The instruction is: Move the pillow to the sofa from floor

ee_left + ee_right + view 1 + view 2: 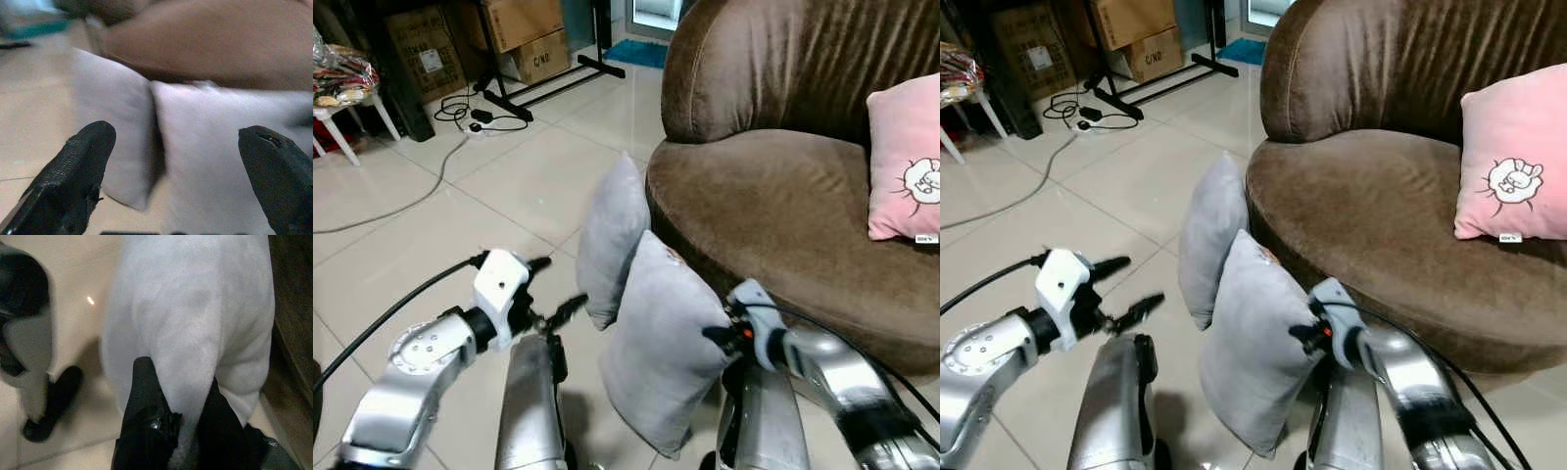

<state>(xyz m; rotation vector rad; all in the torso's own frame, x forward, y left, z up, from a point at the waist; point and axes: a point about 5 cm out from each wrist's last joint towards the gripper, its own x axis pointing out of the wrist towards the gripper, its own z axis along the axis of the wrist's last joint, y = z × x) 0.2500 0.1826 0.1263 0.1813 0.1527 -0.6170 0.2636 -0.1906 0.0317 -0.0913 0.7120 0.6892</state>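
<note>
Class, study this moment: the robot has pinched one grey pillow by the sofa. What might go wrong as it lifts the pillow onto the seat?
1. The right gripper pinches only an edge fold of the near grey pillow, so the soft fabric may slip out.
2. The second grey pillow leans right beside it and may topple when its neighbour moves.
3. The left gripper hangs open, away from the pillow, so the lift rests on one grip; the pillow might catch on the sofa edge.

Near grey pillow (661, 352), upright on edge w/ lower corner by the floor (431, 225), just beside brown sofa (783, 206); second grey pillow (610, 240) leans behind it.
</note>
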